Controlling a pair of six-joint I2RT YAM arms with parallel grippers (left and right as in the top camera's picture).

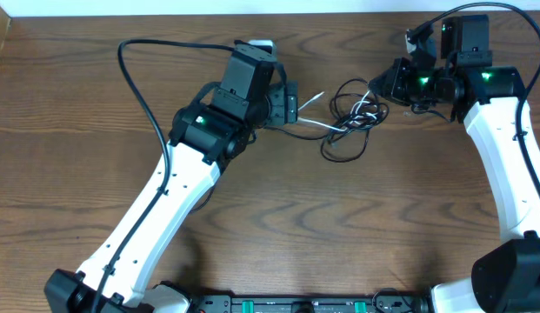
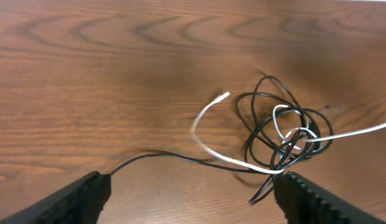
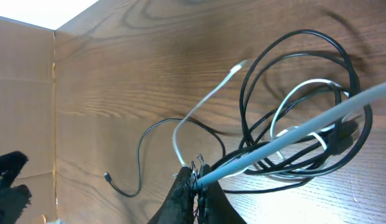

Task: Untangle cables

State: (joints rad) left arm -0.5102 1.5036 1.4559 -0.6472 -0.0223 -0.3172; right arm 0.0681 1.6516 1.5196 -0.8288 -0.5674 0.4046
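A knot of thin black cables [image 1: 350, 130] lies on the wooden table between my two grippers, with a white cable [image 1: 315, 98] threaded through it. My left gripper [image 1: 294, 106] is open just left of the knot. In the left wrist view its fingers [image 2: 193, 202] straddle bare table, with the black loops [image 2: 261, 118] and the white cable [image 2: 202, 134] just ahead. One black strand [image 2: 155, 155] runs to the left finger. My right gripper [image 1: 376, 87] is shut on the white cable [image 3: 304, 127], which stretches taut from its tips [image 3: 196, 180] over the black loops [image 3: 292, 50].
A brown cardboard wall [image 3: 25, 93] stands at the table's far left end. A loose black cable end with a small plug [image 3: 109, 178] lies on the wood. Thick black arm cables [image 1: 143, 87] arc over the table's back left.
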